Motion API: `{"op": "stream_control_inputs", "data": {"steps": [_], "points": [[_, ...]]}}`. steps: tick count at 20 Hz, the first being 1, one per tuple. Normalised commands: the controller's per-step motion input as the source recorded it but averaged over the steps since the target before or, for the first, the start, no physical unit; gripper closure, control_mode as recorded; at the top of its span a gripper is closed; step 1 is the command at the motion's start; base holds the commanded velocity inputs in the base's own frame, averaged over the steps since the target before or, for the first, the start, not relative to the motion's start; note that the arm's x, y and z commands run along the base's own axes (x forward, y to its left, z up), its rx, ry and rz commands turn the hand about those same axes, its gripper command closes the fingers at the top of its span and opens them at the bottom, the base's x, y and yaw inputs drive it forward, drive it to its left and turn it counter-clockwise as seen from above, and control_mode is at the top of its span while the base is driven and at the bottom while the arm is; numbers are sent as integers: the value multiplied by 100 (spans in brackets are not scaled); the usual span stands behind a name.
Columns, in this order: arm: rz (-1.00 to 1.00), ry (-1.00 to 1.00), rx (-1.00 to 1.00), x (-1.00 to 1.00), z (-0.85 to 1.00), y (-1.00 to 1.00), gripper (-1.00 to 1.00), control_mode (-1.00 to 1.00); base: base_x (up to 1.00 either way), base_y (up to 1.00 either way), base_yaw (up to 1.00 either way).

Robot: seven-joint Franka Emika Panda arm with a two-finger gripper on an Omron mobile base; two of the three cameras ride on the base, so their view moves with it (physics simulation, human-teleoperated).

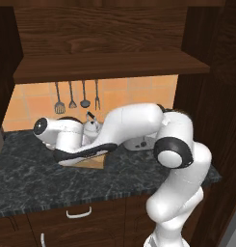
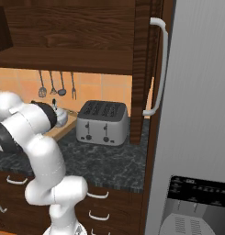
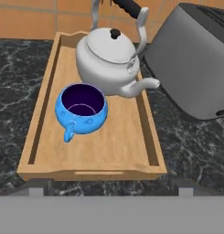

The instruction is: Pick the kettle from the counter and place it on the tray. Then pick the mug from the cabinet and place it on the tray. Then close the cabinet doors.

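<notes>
two of the three steps look done, judging from the hand view: the kettle (image 3: 109, 58) stands at the far end of the light-wood tray (image 3: 49, 151), its dark arched handle upright and its short spout pointing toward the toaster (image 3: 195, 64), and the bright blue mug (image 3: 81, 109) sits upright on the tray just in front of it, close to the kettle's body, handle toward the camera. whether mug and kettle touch is hard to say. the tray itself lies on the dark marbled counter (image 3: 186, 151), just beside the toaster.

the gripper (image 3: 111, 192) hangs above the near end of the tray with its fingertips (image 3: 36, 192) set wide apart at the bottom edge of the hand view, and nothing sits between them; the mug is free of it.

what is left is the cabinet. in the left base view the wide shelf (image 1: 110, 65) of the dark wood cabinet is exposed, so the doors appear open. in the right base view one cabinet door (image 2: 146, 69) stands edge-on, swung out, its long silver bar handle (image 2: 162, 69) facing sideways. the other door i cannot make out clearly. the next move likely calls for lifting the arm away from the tray and reaching up for a door.
</notes>
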Motion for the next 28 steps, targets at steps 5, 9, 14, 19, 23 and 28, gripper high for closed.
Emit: {"op": "stream_control_inputs", "data": {"steps": [5, 9, 14, 19, 23, 28], "points": [[1, 0, -1, -63, 48, -32, -100, -100, 0, 0, 0], [10, 0, 0, -58, 36, -56, -100, -100, 0, 0, 0], [19, 0, 0, -56, 45, -60, -100, -100, 0, 0, 0], [14, 0, 0, -55, 51, -48, -100, -100, 0, 0, 0], [9, 0, 0, -56, 46, -43, -100, -100, 0, 0, 0], [4, 0, 0, -51, 48, -38, -100, -100, 0, 0, 0]]}}
